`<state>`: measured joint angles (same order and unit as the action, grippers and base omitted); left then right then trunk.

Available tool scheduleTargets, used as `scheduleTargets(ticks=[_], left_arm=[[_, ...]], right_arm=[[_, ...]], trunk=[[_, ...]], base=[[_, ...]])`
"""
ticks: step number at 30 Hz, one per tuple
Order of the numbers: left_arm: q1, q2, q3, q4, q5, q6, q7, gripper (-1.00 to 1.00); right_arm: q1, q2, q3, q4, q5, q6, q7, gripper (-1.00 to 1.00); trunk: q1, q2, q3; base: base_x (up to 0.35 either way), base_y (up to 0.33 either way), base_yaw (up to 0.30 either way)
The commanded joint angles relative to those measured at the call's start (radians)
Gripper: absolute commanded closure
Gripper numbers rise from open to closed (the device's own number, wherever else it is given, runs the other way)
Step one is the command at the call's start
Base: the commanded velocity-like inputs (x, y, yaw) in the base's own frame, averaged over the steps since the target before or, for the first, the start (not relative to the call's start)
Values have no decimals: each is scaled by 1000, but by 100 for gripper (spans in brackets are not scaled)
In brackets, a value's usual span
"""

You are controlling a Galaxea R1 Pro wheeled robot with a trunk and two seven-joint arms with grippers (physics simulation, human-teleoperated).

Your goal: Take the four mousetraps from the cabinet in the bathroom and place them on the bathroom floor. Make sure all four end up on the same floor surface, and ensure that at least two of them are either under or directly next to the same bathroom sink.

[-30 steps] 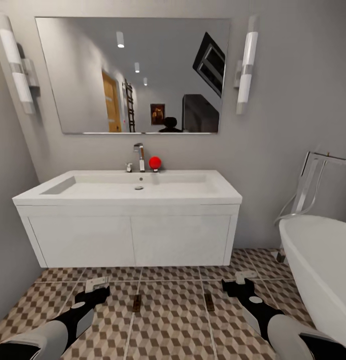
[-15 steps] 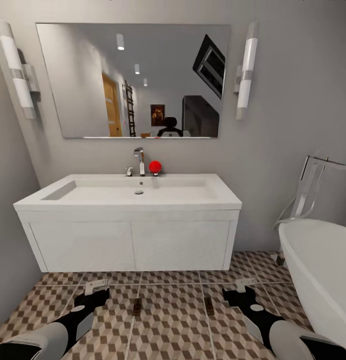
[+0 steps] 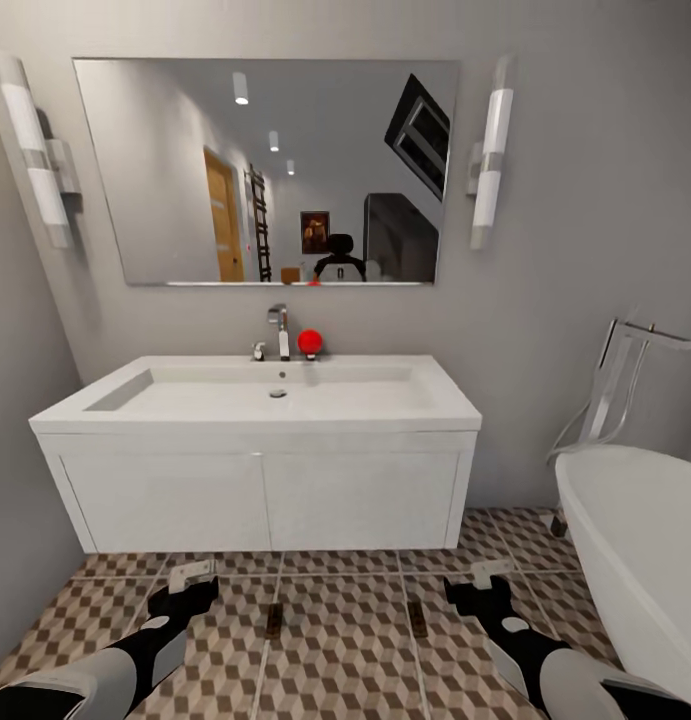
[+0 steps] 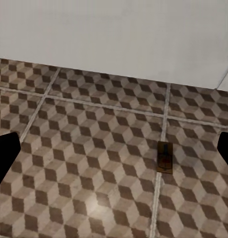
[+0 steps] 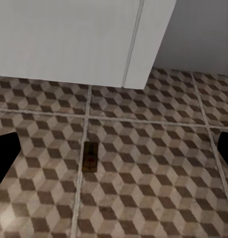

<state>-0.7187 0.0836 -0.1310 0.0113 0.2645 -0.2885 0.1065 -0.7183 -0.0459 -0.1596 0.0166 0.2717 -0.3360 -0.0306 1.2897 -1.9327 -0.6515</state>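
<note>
Mousetraps: two lie flat on the bathroom floor (image 3: 345, 650), the left mousetrap (image 3: 274, 620) and the right mousetrap (image 3: 418, 619), each lying on or beside a grout line, well apart from one another. Judged purpose: both sit just in front of the sink (image 3: 275, 392), which would count as next to it.
Left wrist view: the left mousetrap (image 4: 165, 157) lies ahead between the dark fingertips, untouched.
Right wrist view: the right mousetrap (image 5: 90, 156) lies likewise, below the vanity's corner.
Left gripper (image 3: 190, 584): hovers well above the tiles, jaws spread wide, nothing held.
Right gripper (image 3: 483, 584): same pose, jaws wide and empty.
Sink basin: looks empty; a red ball (image 3: 309, 342) rests by the faucet (image 3: 279, 330) on the worktop.
Vanity doors: closed, contents hidden.
Bathtub (image 3: 635, 540): beside the right arm; its inside cannot be seen.
</note>
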Motion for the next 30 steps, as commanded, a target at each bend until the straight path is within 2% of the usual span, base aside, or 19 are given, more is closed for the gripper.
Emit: scheduleTargets(ticks=[1,20,30], left_arm=[[-1,0,-9,1,7,-4,2,-100],[0,-1,-8,18,9,-10,1,-100],[11,-11,-9,38,8,-79,1,-100]], right_arm=[[1,0,-8,2,10,-8,-3,-100],[7,1,-8,2,9,-21,-6,-100],[8,1,-8,2,9,-21,-6,-100]], trunk=[[-4,7,2],[-77,140,62],[-115,210,93]], base=[[0,0,0],[0,0,0],[0,0,0]])
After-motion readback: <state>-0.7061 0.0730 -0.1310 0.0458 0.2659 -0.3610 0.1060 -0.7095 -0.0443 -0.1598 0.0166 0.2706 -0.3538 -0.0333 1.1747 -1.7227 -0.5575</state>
